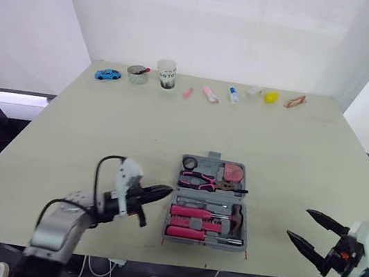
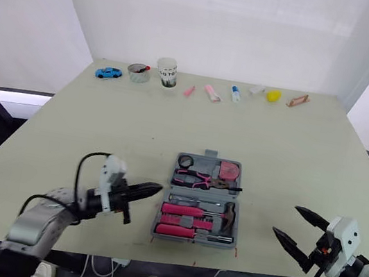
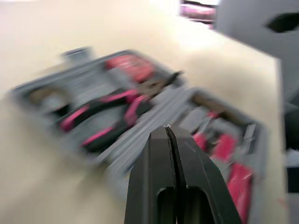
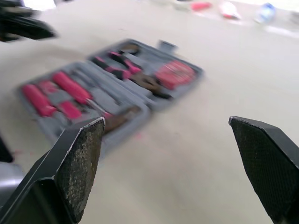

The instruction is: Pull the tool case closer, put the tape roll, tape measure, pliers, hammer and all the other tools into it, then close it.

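tool case [image 1: 210,200] just beside pinched L claw [image 1: 165,192], R claw [image 1: 299,223] spread

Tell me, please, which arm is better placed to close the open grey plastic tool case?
Left, probably. The shut left gripper sits beside the grey plastic tool case; the open right gripper hangs well apart on the other side.
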Available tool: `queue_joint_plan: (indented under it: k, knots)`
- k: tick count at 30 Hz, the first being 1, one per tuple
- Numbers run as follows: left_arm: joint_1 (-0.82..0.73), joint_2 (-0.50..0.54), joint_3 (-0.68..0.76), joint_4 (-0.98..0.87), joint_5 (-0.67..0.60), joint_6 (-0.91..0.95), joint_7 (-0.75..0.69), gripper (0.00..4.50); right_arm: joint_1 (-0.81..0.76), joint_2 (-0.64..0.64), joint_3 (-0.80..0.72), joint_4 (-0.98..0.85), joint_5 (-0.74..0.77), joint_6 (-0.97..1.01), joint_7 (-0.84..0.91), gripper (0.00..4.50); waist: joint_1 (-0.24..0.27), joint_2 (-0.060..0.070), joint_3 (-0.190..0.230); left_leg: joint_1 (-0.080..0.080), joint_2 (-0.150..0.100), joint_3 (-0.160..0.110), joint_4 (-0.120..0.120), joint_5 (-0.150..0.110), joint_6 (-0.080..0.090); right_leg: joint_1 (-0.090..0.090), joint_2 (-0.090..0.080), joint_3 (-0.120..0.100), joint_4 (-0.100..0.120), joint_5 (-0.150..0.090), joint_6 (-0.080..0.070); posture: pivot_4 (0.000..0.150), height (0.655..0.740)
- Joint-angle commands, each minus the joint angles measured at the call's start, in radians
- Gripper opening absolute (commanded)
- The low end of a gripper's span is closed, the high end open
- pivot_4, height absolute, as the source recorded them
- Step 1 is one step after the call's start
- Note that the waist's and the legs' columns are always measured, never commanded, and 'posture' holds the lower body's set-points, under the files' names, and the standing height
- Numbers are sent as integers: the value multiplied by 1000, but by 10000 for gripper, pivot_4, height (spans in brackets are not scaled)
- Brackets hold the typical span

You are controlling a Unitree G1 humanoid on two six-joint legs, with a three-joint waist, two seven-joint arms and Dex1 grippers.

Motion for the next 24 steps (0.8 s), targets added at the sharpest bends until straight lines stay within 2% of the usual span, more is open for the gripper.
queue_joint_plan:
  k: [1, 2, 8, 17, 24]
  knots:
    - [75, 22, 107, -25, -4, -44, 53, 12721, 16, -1, -52, 21, -3, -35, -8, 45000, 0, 0, 0, 0, 0, 0, 0, 0, 0, 0, 0, 0, 0, 0, 0, 1500, 7400]
    - [105, 29, 126, -23, -1, -55, 57, 18943, 23, -3, -59, 30, -4, -39, -7, 45000, 0, 0, 0, 0, 0, 0, 0, 0, 0, 0, -1, 0, 0, 0, 0, 1500, 7400]
    - [272, 58, 254, -24, -28, -93, 50, 44595, 100, 9, -125, 18, 31, -23, -22, 45000, 1, 0, 0, 0, 1, 1, 0, 0, 0, 0, -2, 0, -1, 0, 0, 1500, 7400]
    - [407, 51, 345, 15, -38, -132, 43, 44595, 239, 59, -202, -17, 59, -24, -48, 45000, 2, -1, -1, 1, 3, 2, -2, 0, 0, 0, -5, 0, -1, -3, 3, 1500, 7400]
    - [329, 57, 299, 51, -17, -167, 42, 44595, 233, 60, -203, 10, 26, -49, -54, 45000, 2, -1, -1, 1, 3, 3, -2, 0, 0, -1, -5, 0, -1, -3, 3, 1500, 7400]
